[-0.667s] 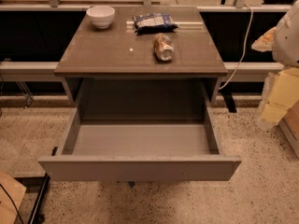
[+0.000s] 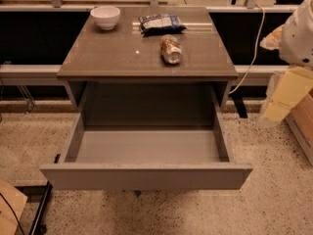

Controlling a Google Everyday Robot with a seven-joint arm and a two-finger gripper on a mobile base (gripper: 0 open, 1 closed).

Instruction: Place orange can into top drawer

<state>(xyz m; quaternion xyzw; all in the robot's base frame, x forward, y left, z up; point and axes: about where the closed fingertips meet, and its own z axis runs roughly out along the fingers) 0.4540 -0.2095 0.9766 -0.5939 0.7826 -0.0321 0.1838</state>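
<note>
The orange can [image 2: 171,49] lies on its side on the grey table top [image 2: 112,58], right of centre, with its silvery end towards me. Below the top, the top drawer [image 2: 146,176] is pulled wide open, and its grey inside is bare. My gripper [image 2: 282,101] hangs at the right edge of the view, beside the table's right side, well away from the can and well above the drawer opening. It holds nothing that I can see.
A white bowl [image 2: 105,17] stands at the table's back left. A blue-and-white snack bag [image 2: 160,22] lies at the back, just behind the can. A white cable [image 2: 252,53] hangs right of the table. A wooden box edge [image 2: 301,126] sits on the floor at the right.
</note>
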